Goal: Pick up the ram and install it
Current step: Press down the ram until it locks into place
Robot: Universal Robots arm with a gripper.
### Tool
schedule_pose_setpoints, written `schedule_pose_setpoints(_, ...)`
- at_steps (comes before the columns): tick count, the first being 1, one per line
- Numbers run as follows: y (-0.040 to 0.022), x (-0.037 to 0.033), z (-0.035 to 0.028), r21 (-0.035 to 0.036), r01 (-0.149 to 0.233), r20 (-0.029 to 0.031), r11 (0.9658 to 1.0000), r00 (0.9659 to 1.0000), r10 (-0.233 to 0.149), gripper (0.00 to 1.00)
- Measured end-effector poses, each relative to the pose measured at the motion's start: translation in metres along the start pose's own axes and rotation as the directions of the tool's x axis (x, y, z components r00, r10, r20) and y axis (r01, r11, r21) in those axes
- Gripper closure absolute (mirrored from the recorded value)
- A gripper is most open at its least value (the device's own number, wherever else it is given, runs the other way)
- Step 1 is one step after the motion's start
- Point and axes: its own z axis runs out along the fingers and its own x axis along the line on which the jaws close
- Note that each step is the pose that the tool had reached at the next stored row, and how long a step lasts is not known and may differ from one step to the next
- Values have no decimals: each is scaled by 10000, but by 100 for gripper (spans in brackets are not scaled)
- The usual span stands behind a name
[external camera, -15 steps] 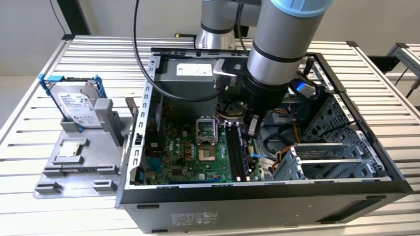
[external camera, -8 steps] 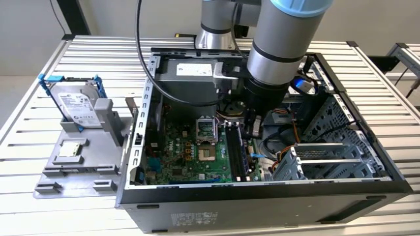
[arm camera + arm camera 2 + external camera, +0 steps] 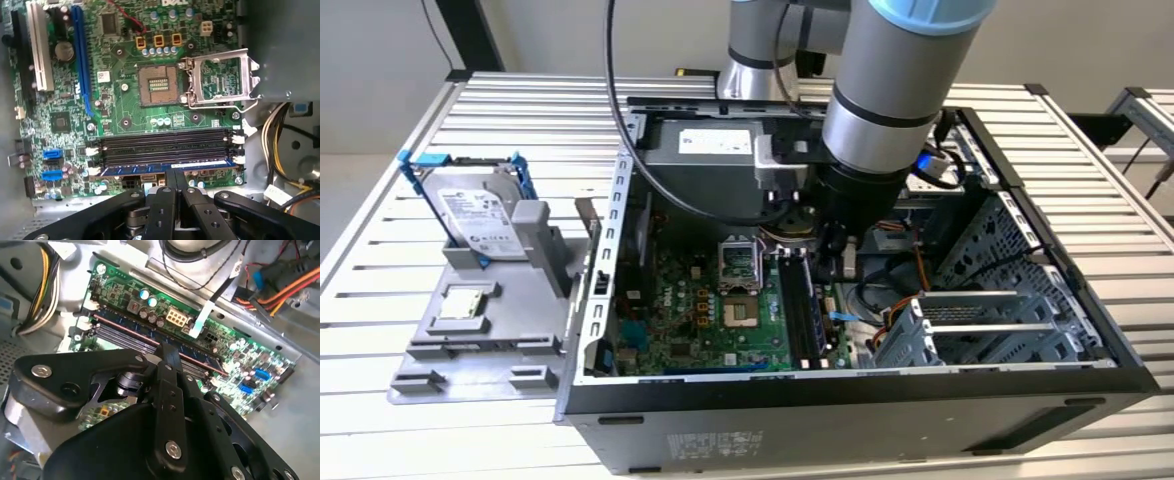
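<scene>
Access to the memory slots is from above through the open case. The drive cage and cable bundle (yellow and black wires) crowd one side; the open socket frame flanks another.

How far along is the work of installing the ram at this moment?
Done: the pickup looks finished, as the ram stands in the memory slot nearest the gripper, inside the computer case. In hand: the closed fingers sit at its upper edge; I cannot tell whether they pinch or press it. Left: it is not visible whether the ram is fully seated and latched.
</scene>
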Motion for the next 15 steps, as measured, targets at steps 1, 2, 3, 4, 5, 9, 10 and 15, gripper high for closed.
schedule_pose_setpoints(1,2,0,2,2,79,1,10000,10000,-79,100)
schedule_pose_setpoints(2,5,0,6,6,165,2,9999,9999,-165,100)
schedule_pose_setpoints(3,7,0,8,9,248,0,9997,9997,-248,100)
schedule_pose_setpoints(4,10,1,10,12,311,-1,9995,9995,-311,100)
schedule_pose_setpoints(5,14,1,11,15,349,-2,9994,9994,-349,100)
schedule_pose_setpoints(9,16,1,13,16,357,-2,9994,9994,-357,100)
schedule_pose_setpoints(10,16,1,13,16,356,-2,9994,9994,-356,100)
schedule_pose_setpoints(15,16,1,20,16,356,-2,9994,9994,-356,100)
